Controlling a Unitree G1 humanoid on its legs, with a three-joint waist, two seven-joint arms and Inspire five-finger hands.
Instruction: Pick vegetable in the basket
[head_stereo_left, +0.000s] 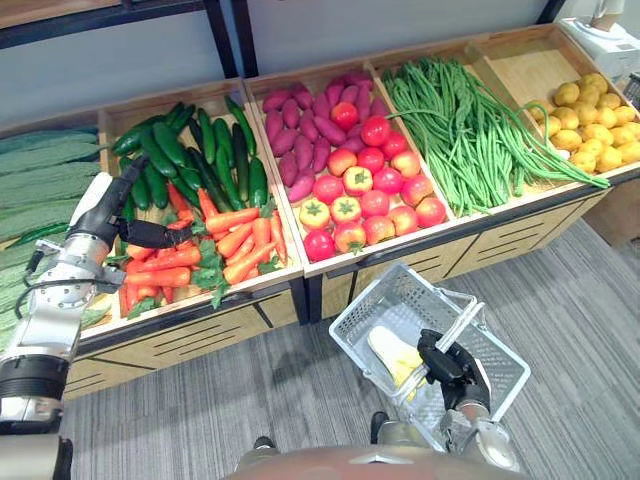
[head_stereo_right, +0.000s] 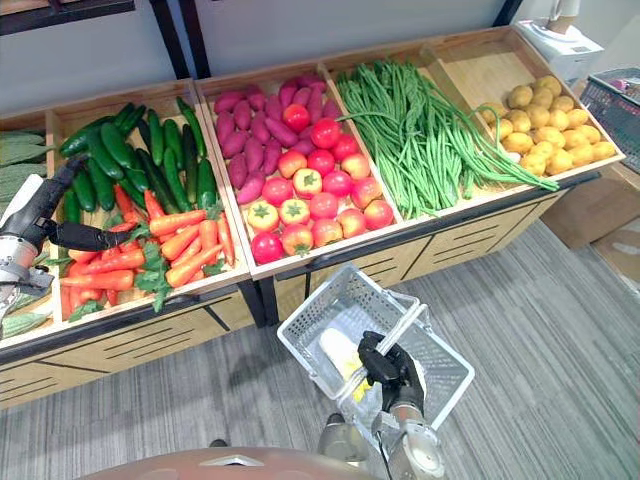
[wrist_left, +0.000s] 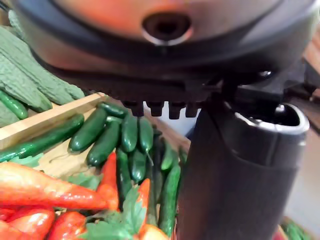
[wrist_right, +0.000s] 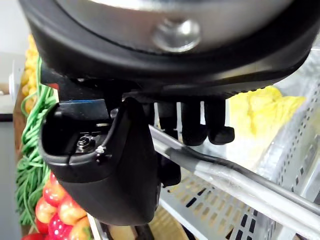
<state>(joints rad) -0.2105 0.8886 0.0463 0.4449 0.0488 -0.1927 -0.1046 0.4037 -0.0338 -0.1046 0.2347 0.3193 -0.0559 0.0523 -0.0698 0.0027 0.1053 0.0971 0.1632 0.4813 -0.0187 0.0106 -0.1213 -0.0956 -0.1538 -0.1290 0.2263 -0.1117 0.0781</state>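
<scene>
- The step in hand looks like reaching for the next vegetable; the left hand (head_stereo_left: 108, 208) hovers at the left of the frame over the bin of carrots (head_stereo_left: 240, 240) and cucumbers (head_stereo_left: 165, 145). Its fingers are spread and the thumb sticks out toward the carrots, holding nothing.
- The right hand (head_stereo_left: 452, 368), at the lower right of the frame, is curled round the handle (head_stereo_left: 455, 330) of the light grey plastic basket (head_stereo_left: 362, 302), carrying it in front of the wooden produce stand (head_stereo_left: 500, 240).
- One pale yellow vegetable (head_stereo_left: 392, 352) already lies in the basket; I cannot tell its kind.
- Next move, as I judge it: lower the left hand onto a single carrot lying on top, close round it without dragging its neighbours, then carry it across to the basket.
- Count: one basket and one vegetable inside it.
- The stand shows seven kinds: bitter gourds (head_stereo_left: 45, 180) at far left, cucumbers, carrots, purple sweet potatoes (head_stereo_left: 295, 135), more than a dozen tomatoes (head_stereo_left: 370, 185), green beans (head_stereo_left: 450, 130) and potatoes (head_stereo_left: 595, 125) at upper right.
</scene>
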